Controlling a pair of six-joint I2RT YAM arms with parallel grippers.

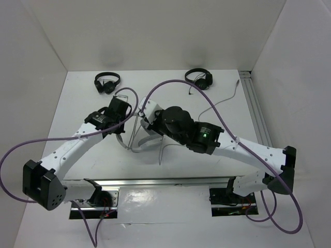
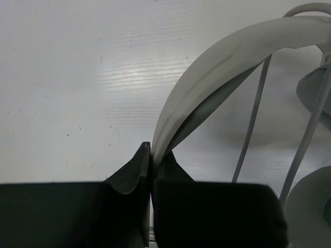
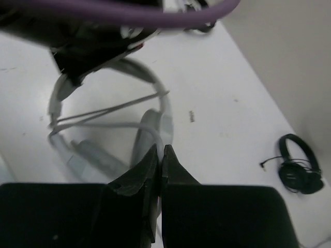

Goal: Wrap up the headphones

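Quick count here: one pair of big white headphones (image 2: 207, 72), two pairs of small black headphones (image 1: 107, 81) (image 1: 199, 78), two robot arms (image 1: 77, 142) (image 1: 253, 152), two purple cables (image 1: 10, 157) (image 1: 296, 217).

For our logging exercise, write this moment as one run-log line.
left gripper: shut on headphones at headband | right gripper: shut, hold unclear | cable: crosses headband loop

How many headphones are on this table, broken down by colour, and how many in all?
white headphones: 1
black headphones: 2
Total: 3
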